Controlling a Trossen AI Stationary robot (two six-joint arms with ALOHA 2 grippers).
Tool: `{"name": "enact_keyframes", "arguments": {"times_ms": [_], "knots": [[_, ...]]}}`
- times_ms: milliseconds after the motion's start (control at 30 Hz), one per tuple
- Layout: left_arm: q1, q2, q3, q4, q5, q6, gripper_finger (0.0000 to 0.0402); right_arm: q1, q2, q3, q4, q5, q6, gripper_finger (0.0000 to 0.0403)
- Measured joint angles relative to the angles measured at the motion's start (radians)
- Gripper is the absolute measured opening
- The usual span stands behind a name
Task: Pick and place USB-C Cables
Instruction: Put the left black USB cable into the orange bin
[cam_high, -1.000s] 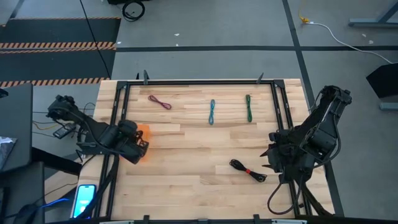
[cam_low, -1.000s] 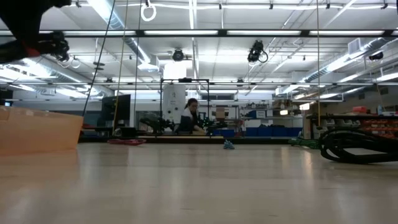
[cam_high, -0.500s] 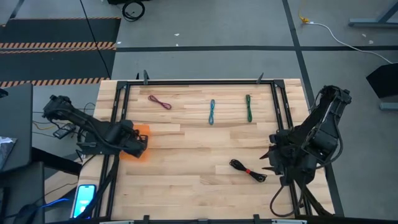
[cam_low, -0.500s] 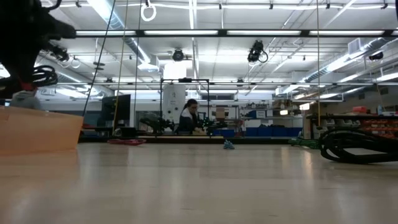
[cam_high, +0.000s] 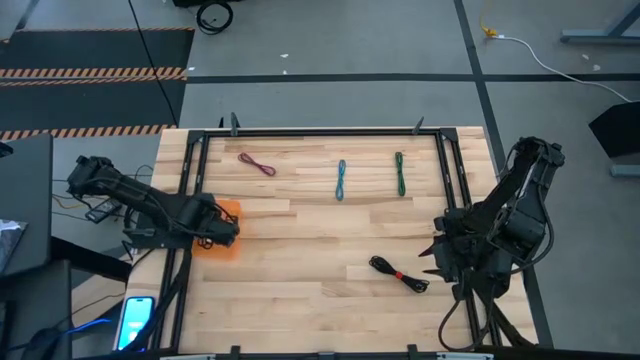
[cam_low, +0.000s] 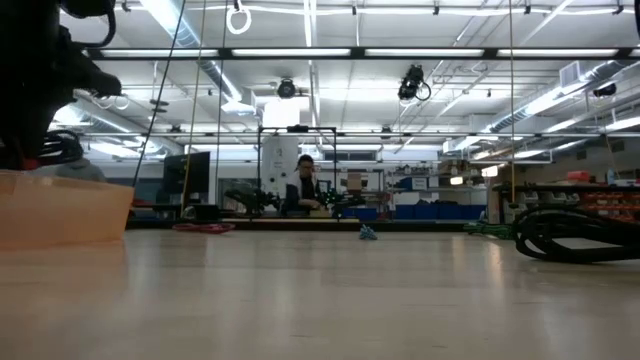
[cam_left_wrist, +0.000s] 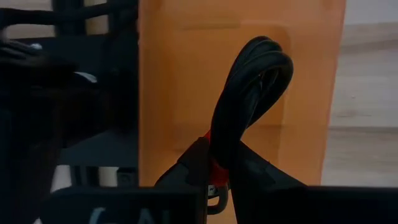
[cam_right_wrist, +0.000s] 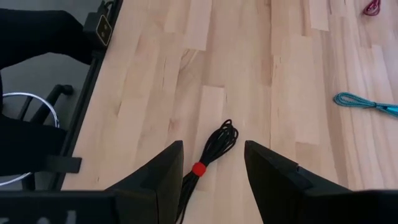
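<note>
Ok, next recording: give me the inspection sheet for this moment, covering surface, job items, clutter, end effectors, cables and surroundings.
Surface: light wooden table inside a black frame.
Job's things: maroon cable, teal cable and green cable in a row at the far side; one black coil with red tie lying near the right arm; a second black coil in the left end effector.
Clutter: phone at the near left corner.
End effectors: left end effector shut on its coil over the orange bin; right end effector open, above the lying coil.
Cables: white cable on the floor.
Surroundings: workshop, person far behind.
</note>
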Motion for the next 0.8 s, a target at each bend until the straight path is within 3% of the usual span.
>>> {"name": "enact_keyframes", "arguments": {"times_ms": [800], "knots": [[0.09, 0.0, -0.057, 0.058, -0.003, 0.028, 0.0049, 0.01, 0.0, 0.0, 0.007, -0.006, 0.027, 0.0178]]}}
